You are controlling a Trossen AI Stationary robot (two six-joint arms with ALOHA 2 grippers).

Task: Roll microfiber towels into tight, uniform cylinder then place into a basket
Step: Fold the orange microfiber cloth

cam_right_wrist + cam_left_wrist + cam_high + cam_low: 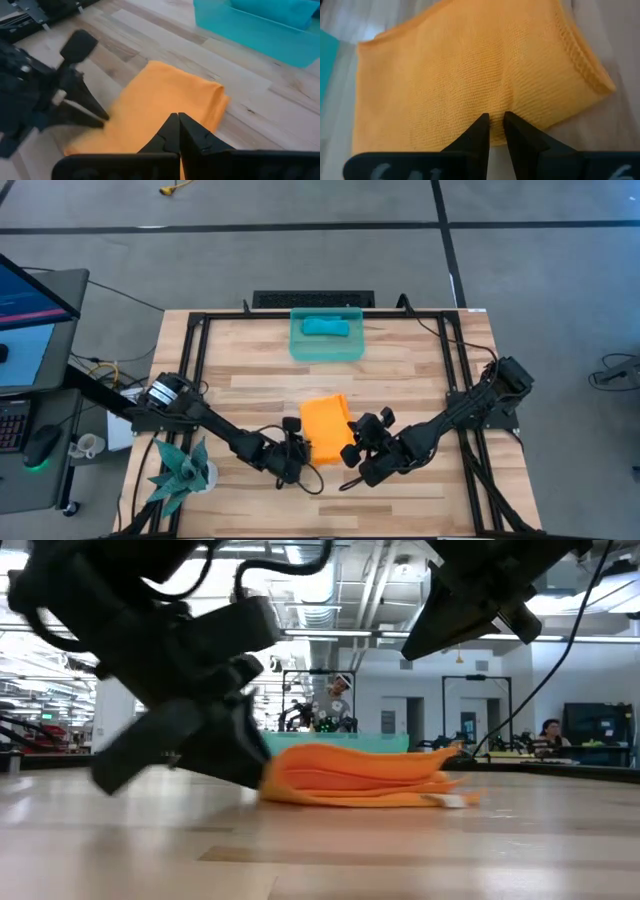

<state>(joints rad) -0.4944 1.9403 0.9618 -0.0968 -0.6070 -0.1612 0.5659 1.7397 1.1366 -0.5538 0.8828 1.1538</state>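
Note:
The orange towel (325, 428) lies folded in several layers on the table's middle; it also shows in the low view (360, 775). My left gripper (495, 121) is at the towel's left near edge, shut on the cloth. My right gripper (178, 119) is shut and empty, raised above the towel's right side (470, 610). The teal-green basket (300, 350) stands at the far middle with the teal-blue towel (326, 327) lying rolled inside it. My left gripper pinches the orange towel near its edge (496, 107) between its two fingertips (481, 125), which stand almost together with a little cloth between them. It comes slanting down from the table's left (250, 755). The towel lies flat on the table, slack; how many layers are held does not show.
A teal spiky plant figure (182, 470) stands at the near left corner. Black frame rails (200, 350) run along the table's left and right sides. Bare wood (400, 380) lies between the towel and the basket.

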